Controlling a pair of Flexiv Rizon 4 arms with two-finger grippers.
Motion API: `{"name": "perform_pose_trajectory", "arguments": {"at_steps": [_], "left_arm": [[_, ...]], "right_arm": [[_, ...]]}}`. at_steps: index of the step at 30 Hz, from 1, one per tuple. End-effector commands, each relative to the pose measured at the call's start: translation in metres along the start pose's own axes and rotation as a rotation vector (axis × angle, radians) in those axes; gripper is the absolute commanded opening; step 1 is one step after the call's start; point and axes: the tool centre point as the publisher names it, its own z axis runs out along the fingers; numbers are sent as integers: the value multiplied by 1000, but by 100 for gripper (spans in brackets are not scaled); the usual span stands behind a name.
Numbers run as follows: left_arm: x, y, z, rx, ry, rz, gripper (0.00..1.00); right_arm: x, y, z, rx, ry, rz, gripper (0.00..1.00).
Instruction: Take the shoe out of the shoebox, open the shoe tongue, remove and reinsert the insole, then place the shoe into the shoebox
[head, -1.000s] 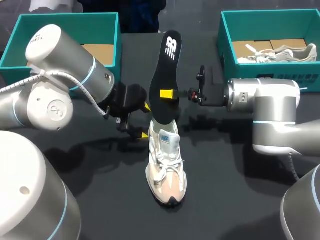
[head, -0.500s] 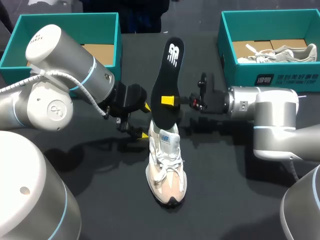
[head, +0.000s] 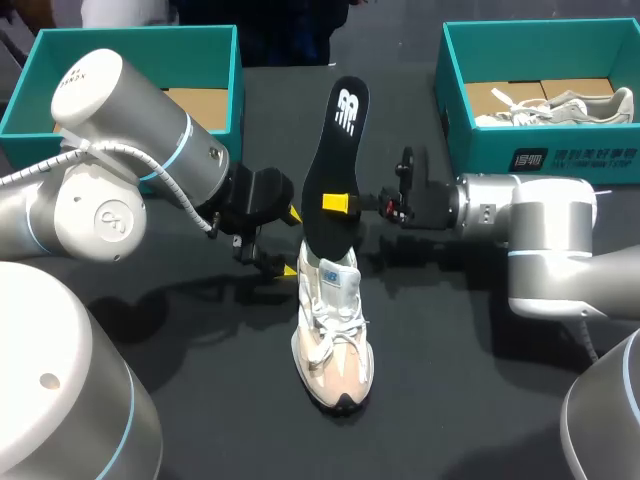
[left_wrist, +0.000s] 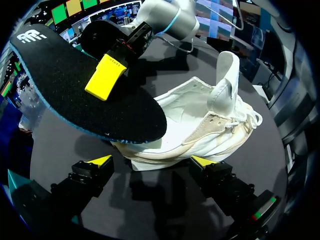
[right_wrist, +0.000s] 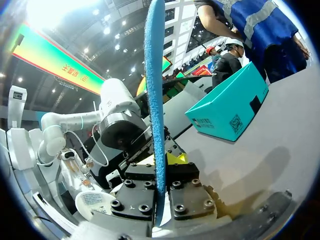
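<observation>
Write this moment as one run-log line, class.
right gripper: shut on insole, held upright over shoe | left gripper: open, flanking shoe heel | shoe: on table

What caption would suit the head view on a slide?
Right gripper holds the black insole on end over the white shoe; left gripper open beside its heel.

A black table (head: 450, 400) is being viewed from above, and a white and beige shoe (head: 333, 330) is being carried upright on it near the middle, with the toe being pointed toward 6 o'clock and the heel toward 12 o'clock. A teal shoebox (head: 140, 40) is being borne at about 10 o'clock and a second teal shoebox (head: 480, 150) at about 2 o'clock, both being kept well apart from the shoe.
</observation>
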Motion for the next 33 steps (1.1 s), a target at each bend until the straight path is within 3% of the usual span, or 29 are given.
{"name": "perform_pose_trajectory", "arguments": {"at_steps": [1,12,33], "left_arm": [[1,1,-1,0,0,1,100],[1,1,-1,0,0,1,100],[1,1,-1,0,0,1,100]], "right_arm": [[1,-7,2,-19,1,-21,0],[3,-17,0,-58,2,-66,0],[4,-44,-6,-18,-1,-57,0]]}}
